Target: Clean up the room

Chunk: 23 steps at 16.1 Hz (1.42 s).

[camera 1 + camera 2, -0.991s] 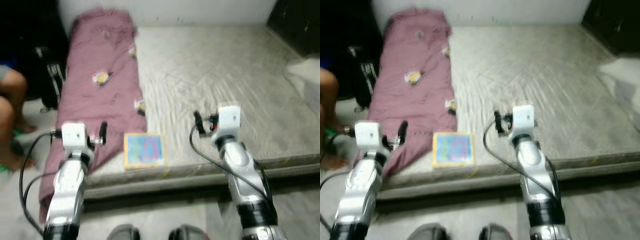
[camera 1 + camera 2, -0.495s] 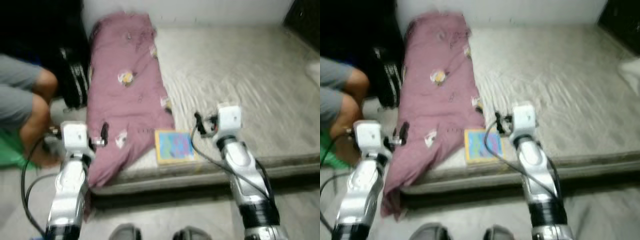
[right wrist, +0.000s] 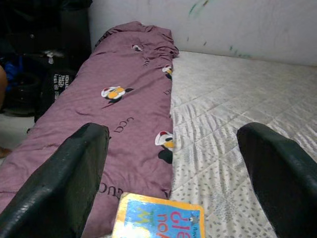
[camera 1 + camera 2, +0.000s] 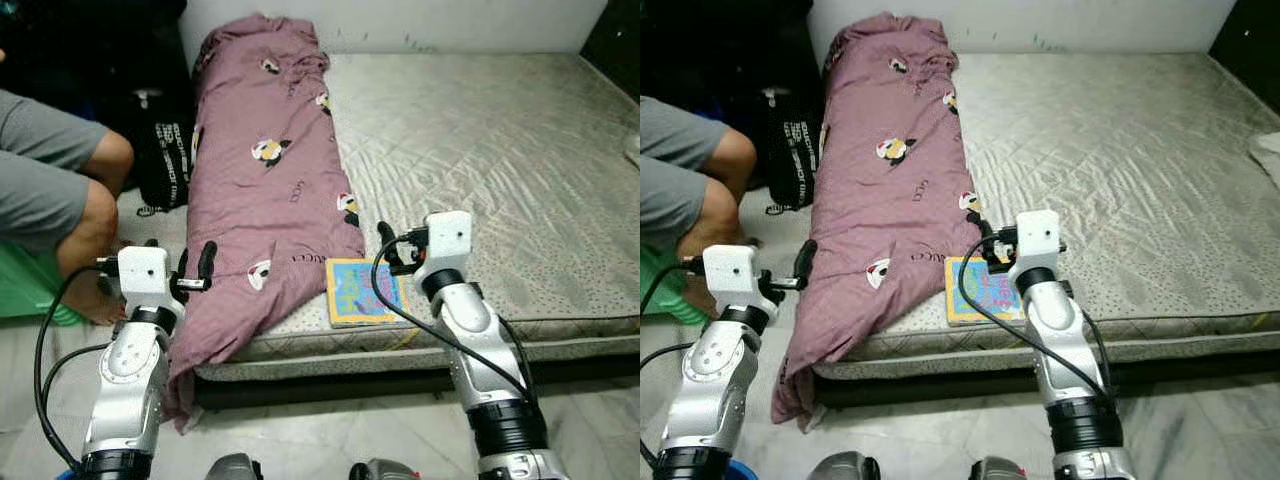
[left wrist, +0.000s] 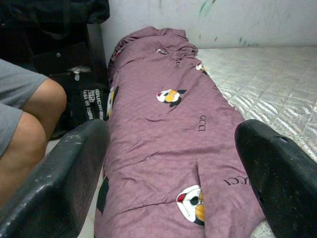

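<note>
A purple blanket [image 4: 270, 190] printed with small cartoon birds lies along the left side of a grey mattress [image 4: 480, 130], and its near end hangs over the front edge. A colourful book [image 4: 358, 292] lies flat at the mattress's front edge, touching the blanket. My left gripper [image 4: 180, 257] is held open in the air off the bed's front left corner, beside the hanging blanket [image 5: 168, 124]. My right gripper [image 4: 400, 244] is open in the air, short of the book [image 3: 158, 223] and well above its level. Both hold nothing.
A person [image 4: 50, 190] in grey shorts sits on the left next to the bed, bare foot on the floor near my left arm. A black bag [image 4: 165, 150] stands between the person and the bed. Something green [image 4: 20, 295] lies at the left edge. Pale tiled floor [image 4: 330, 440] runs before the bed.
The whole picture has shifted right and sharpened, so the camera turned left. More of the person and bag shows. Both arms moved left with the camera; the book and blanket lie as before.
</note>
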### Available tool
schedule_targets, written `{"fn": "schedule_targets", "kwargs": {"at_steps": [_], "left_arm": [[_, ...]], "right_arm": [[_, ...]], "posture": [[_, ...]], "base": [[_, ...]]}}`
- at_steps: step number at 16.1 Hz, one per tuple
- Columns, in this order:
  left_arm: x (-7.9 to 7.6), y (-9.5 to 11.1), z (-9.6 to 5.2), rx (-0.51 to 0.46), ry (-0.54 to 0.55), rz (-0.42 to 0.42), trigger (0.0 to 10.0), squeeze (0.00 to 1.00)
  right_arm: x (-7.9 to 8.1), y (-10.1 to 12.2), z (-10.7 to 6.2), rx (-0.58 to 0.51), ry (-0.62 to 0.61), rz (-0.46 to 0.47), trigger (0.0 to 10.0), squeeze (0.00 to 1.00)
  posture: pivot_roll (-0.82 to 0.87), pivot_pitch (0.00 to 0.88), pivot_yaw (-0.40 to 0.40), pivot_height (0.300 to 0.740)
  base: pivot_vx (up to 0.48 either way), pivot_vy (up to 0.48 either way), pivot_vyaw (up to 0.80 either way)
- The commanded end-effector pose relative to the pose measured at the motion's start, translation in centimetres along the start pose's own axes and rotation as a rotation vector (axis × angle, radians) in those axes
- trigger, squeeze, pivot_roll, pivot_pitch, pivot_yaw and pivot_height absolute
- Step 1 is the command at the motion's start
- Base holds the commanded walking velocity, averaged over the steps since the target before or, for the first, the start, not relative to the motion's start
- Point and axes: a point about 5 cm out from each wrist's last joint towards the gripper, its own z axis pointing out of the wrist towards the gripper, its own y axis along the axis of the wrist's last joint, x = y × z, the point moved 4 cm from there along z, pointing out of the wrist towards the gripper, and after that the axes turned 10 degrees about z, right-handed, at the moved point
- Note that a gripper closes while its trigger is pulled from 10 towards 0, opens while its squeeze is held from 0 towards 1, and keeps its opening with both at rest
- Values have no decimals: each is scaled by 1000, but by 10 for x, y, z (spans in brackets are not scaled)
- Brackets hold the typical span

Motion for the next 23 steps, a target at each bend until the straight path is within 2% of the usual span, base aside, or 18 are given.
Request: {"fn": "schedule_targets", "kwargs": {"at_steps": [1, 3, 7, 13, 15, 19, 23], "left_arm": [[-1, 5, -1, -22, -19, -7, 10000, 0], [-2, 5, -1, -25, -26, -10, 10000, 0], [-2, 5, -1, -21, -22, -6, 10000, 0], [8, -1, 1, 19, 58, 31, 10000, 0], [8, -2, 1, 28, 69, 31, 10000, 0], [9, -1, 1, 24, 65, 51, 10000, 0], [7, -3, 0, 28, 61, 69, 10000, 0]], "right_arm": [[-2, 4, 0, -10, -12, 0, 10000, 0], [-2, 4, 0, -11, -12, -2, 10000, 0], [-2, 4, 1, -13, -10, -5, 10000, 0], [-3, 3, 1, -13, -13, -10, 10000, 0], [-3, 3, 1, -13, -14, -6, 10000, 0], [-3, 3, 1, -11, -19, 0, 10000, 0], [-4, 2, 0, -9, -23, -5, 10000, 0]], "posture": [[36, 78, -19, 740], [36, 78, -19, 740], [37, 74, -19, 740], [41, 68, -20, 740], [44, 67, -18, 740], [43, 72, -15, 740], [41, 76, -16, 740]], "base": [[398, 0, -800], [409, 0, -581], [385, 0, 0], [0, 0, 0], [0, 0, 0], [0, 0, -584], [0, 0, 0]]}}
